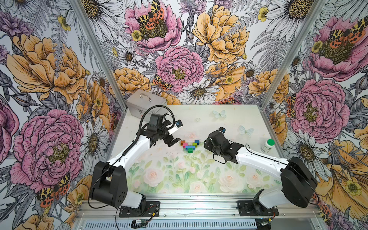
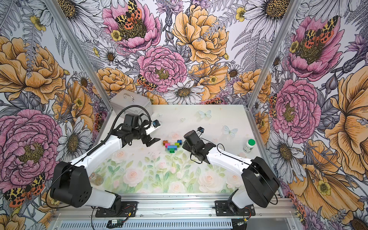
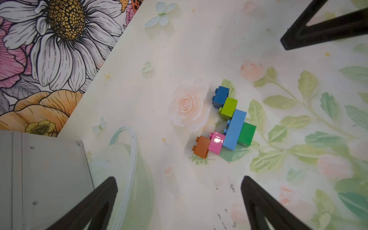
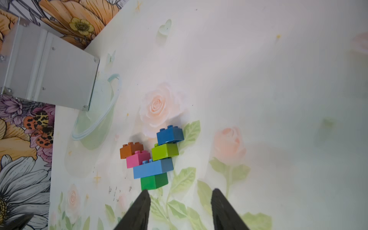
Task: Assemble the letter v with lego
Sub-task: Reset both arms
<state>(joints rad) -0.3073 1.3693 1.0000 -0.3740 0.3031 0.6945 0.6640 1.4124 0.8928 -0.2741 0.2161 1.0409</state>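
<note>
**Both jaws released, the V lying free between them**

The left gripper hangs with its jaws spread wide and nothing in them. Its arm reaches in from the left, bent at the elbow, with the wrist tipped down toward the table. The right gripper is parted and empty too, on an arm stretched in low from the right.

The letter v lies flat on the table between the two grippers and touches neither. Its tip points toward the robot's bases, and from the right wrist it sits just ahead of the fingertips.

I count six lego bricks, one of each colour, all joined:
- a dark-green brick at the tip
- a light-blue bar across it
- a pink brick with an orange brick above it
- a lime brick with a dark-blue brick above it

Further out, one green-capped white bottle stands beyond the right forearm. One metal box sits in the far left corner.
</note>
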